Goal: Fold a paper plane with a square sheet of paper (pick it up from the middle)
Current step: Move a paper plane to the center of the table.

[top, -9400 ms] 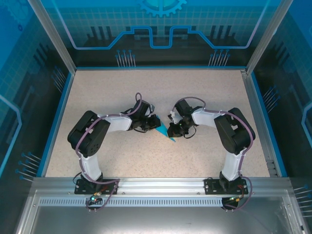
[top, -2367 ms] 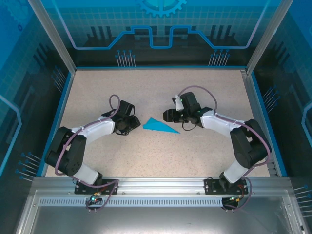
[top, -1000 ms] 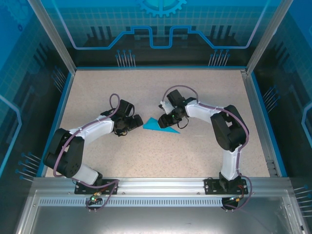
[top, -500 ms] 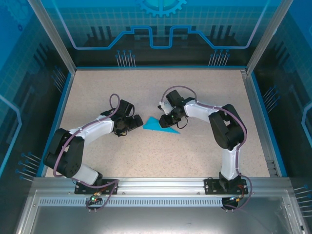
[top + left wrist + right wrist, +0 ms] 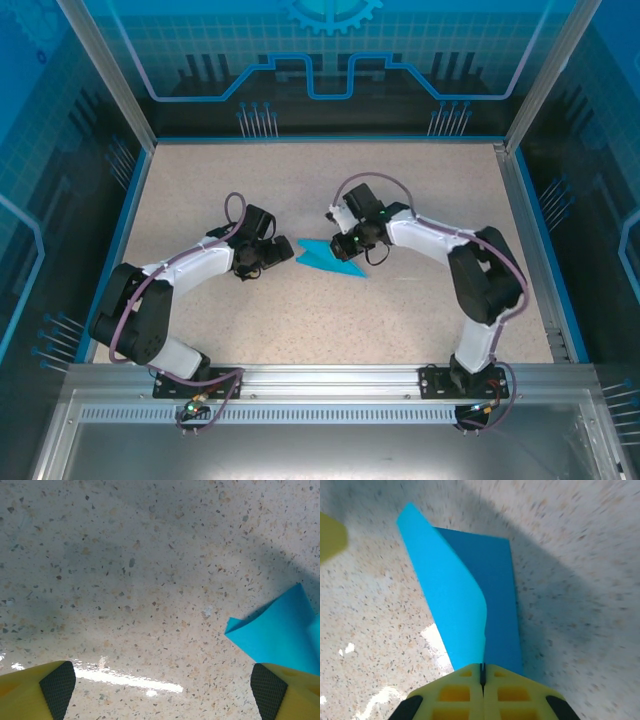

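Held up by the right fingers over the middle of the speckled beige, stone-look worktop [image 5: 250,190], the thin teal-blue paper plane [image 5: 330,260] was a narrow pointed wedge. Its tip pointed to the right and slightly toward the near edge, its blunt end toward the left arm.

In the right wrist view the paper plane [image 5: 495,595] showed two layers. A darker matte panel hung above the worktop [image 5: 580,580], with a lighter upper flap raised off it and bowed in a soft curve, edges straight and crisp. The right fingers [image 5: 455,692], yellow moulded plastic, were pressed together with only a hairline seam between them, pinching the near end of that flap.

The left fingers [image 5: 30,690], yellow with black textured pads, stood wide apart and gripped nothing. A sharp teal corner of the paper plane [image 5: 280,640] was just beside the right-hand pad.

From above, the left fingers [image 5: 282,252] sat just left of the blunt end, and the right fingers [image 5: 350,245] sat over the paper.
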You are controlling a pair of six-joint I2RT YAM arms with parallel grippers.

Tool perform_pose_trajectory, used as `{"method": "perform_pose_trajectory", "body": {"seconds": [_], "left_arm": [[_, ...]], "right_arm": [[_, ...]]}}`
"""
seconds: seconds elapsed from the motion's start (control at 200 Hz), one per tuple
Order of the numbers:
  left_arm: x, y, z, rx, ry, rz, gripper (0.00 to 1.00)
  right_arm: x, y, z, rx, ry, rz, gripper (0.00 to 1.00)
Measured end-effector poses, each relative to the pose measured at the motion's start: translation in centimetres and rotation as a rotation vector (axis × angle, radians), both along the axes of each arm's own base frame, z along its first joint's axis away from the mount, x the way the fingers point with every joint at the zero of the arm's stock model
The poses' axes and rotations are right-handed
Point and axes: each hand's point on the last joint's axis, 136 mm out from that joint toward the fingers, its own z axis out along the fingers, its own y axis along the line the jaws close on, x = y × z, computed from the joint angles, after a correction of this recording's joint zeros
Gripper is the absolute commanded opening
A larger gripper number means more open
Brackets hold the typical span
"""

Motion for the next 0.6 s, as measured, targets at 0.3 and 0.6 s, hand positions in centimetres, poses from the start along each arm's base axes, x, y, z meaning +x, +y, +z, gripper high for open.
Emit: {"method": "perform_pose_trajectory", "body": {"seconds": [0.3, 0.6], "left_arm": [[0.0, 0.0, 0.1, -0.001, 0.0, 0.0, 0.95], [-0.1, -0.3, -0.1, -0.012, 0.01, -0.004, 0.95]], "right_arm": [[2.2, -3.4, 4.1, -0.179, -0.216, -0.276, 0.06], [2.6, -2.3, 0.3, -0.415, -0.217, -0.399, 0.06]]}}
